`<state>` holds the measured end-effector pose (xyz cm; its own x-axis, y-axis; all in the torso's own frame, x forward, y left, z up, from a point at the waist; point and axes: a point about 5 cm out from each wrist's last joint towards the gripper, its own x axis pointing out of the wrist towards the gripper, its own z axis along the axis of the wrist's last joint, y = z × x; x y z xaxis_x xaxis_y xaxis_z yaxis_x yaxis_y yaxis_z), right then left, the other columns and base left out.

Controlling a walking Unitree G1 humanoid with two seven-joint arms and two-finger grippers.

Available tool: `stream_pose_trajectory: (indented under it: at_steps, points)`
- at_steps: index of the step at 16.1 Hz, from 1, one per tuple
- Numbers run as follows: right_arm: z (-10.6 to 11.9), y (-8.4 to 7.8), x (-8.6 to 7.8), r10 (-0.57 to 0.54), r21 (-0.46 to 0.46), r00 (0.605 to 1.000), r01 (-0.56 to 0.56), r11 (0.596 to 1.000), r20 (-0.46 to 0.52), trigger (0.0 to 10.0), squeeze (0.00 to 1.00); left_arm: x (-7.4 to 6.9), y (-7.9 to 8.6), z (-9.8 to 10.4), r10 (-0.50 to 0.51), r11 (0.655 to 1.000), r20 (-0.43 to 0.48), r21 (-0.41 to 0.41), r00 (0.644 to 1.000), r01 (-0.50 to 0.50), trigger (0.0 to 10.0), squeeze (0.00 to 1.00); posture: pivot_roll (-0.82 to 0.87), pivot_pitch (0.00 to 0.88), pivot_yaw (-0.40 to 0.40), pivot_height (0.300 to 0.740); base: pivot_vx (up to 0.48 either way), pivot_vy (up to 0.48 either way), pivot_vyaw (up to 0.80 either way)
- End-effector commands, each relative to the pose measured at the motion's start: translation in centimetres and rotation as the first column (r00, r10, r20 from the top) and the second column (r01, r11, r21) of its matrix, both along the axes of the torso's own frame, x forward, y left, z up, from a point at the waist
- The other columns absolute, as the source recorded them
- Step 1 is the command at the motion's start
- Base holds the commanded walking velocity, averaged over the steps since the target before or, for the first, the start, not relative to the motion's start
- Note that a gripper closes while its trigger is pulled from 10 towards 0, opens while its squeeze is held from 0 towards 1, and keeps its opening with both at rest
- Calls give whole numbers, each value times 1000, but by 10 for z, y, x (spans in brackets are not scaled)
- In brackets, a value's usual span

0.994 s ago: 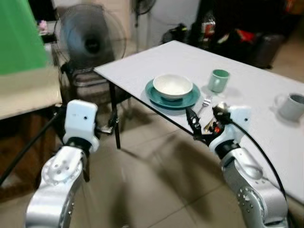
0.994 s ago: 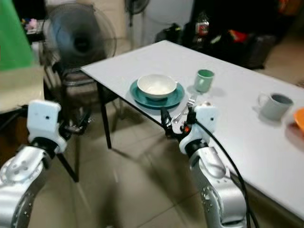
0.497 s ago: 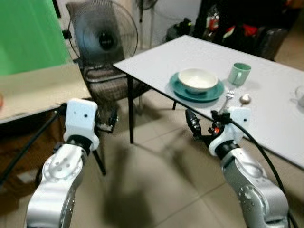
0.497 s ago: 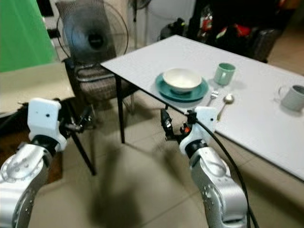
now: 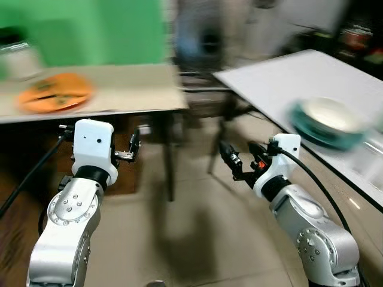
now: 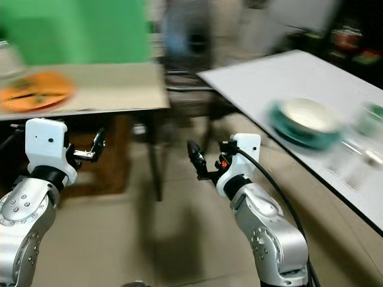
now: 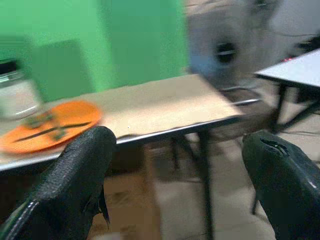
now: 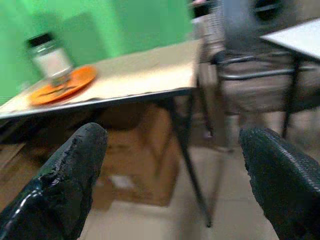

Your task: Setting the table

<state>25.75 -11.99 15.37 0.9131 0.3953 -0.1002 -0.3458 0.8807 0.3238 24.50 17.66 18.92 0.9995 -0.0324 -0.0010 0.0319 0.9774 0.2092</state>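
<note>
While the head views are smeared with motion blur, the layout still reads. At 10 o'clock: tan desk (image 5: 119,89) in front of a green wall (image 5: 96,30), orange plate (image 5: 55,92) on it with dark items I can't identify. The right wrist view shows a black-lidded jar (image 8: 50,59) just behind that plate.

Left end effector (image 5: 133,149) at 9 o'clock, held over the floor (image 5: 179,239) just below the tan desk's edge, holding nothing; its wrist view shows the fingers (image 7: 75,185) well apart. Right end effector (image 5: 230,162) near centre, also over the floor, between the two desks, empty; fingers (image 8: 65,180) spread wide.

At 12 o'clock a fan (image 5: 203,42), heavily blurred. At 2 o'clock the white desk (image 5: 287,78), with a white bowl (image 5: 329,115) sitting on a teal plate (image 5: 326,133) near its front edge. Both end effectors are well apart from the plates.
</note>
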Motion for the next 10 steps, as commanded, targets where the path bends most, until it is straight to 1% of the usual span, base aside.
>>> stream_pose_trajectory:
  at_steps: [1,4,8,10]
  points:
    - [4,3,3,26,1,1000,-26,1000,9,10000,1000,1,0,2,7,1000,12,-1,1000,-7,10000,0,-26,0,-35,740,285,0,800]
    - [3,3,5,23,-28,1000,-22,999,12,10000,1000,1,0,2,4,1000,10,9,1000,-4,10000,0,-24,2,-37,740,285,0,800]
    - [3,1,6,4,-26,1000,-3,1000,16,10000,1000,1,-1,2,-2,1000,7,12,1000,2,10000,0,-28,2,-28,740,284,0,800]
    - [3,0,6,-1,-43,1000,2,999,21,10000,1000,2,-1,2,-10,1000,5,13,1000,10,10000,0,-29,2,-23,740,285,0,800]
